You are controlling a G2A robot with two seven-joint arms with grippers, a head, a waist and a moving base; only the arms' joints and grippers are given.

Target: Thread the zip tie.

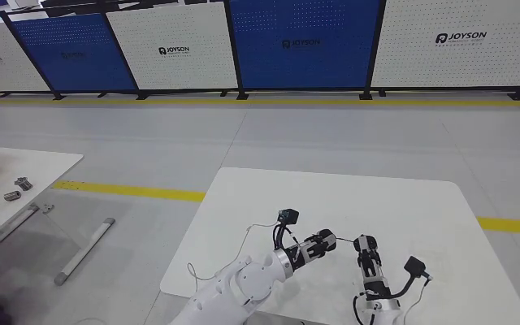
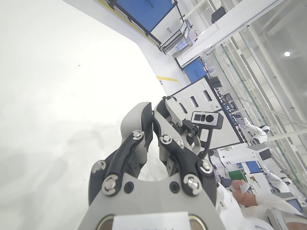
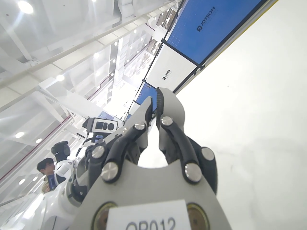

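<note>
Glossy white table (image 1: 366, 203), left pincer's (image 2: 152, 117) ribbed black pads (image 2: 146, 124)

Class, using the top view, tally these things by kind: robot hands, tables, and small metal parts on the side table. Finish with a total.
Hands: 2, left hand and right hand
Tables: 2, work table and side table
Metal parts: 2
Total: 6

thin dark strand (image 1: 346, 240) between the left gripper (image 1: 333, 238) and right gripper (image 1: 363, 240), way too tiny to call, side table (image 1: 41, 166) chopped by the picture's edge, little grey bits (image 1: 23, 184) on it, no clue what they are
</note>
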